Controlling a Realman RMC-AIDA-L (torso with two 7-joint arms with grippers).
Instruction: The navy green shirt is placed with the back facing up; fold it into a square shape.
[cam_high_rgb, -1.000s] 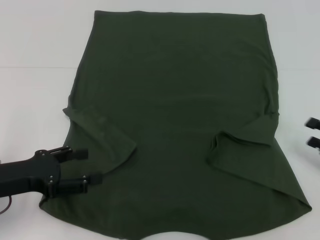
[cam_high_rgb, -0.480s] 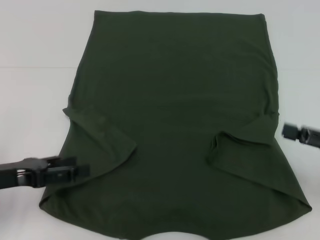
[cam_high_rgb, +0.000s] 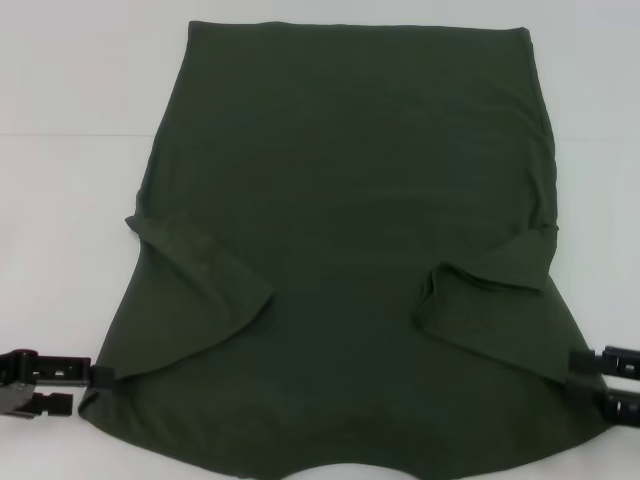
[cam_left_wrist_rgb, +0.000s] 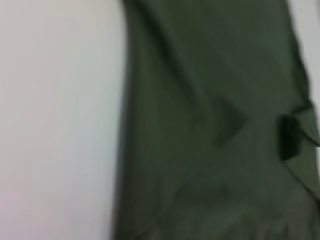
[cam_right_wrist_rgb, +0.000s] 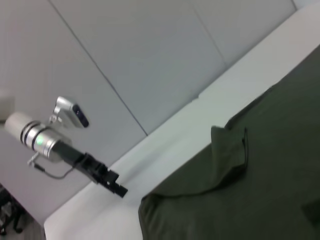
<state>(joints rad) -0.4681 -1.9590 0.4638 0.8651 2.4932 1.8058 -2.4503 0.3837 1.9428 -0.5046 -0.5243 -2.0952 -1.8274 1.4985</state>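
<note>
Jaws first, nearest you: left gripper (cam_high_rgb: 100, 388) sits low at the shirt's near-left corner, two fingers parted, one above the other, tips right at the fabric edge. You can't tell from the head view whether the cloth is actually between them; nothing is visibly clamped, so read it as released. Right gripper (cam_high_rgb: 580, 374) mirrors it at the near-right edge, fingers also spread, tips touching or just over the shirt's side edge. No pinch visible there either.

You have the navy green shirt (cam_high_rgb: 350, 200) lying flat on the white desk (cam_high_rgb: 70, 200), plain side up, no lettering showing. Neckline and shoulders curve toward you between the two grippers. Both short sleeves are folded inward over the body: left sleeve (cam_high_rgb: 205, 275) lies diagonally, its tip pointing to the middle; right sleeve (cam_high_rgb: 480, 300) does the same from the other side, with a small raised crease at its inner end. Beyond the sleeves the body narrows and runs smooth to a straight far edge. Slight wrinkling along the right side seam.

Left wrist view gives you blurred shirt fabric (cam_left_wrist_rgb: 210, 125) against the desk, plus a small dark shape at the far side edge. Right wrist view shows the left gripper (cam_right_wrist_rgb: 117, 189) across the shirt (cam_right_wrist_rgb: 250, 190), beside the corner of the cloth.
</note>
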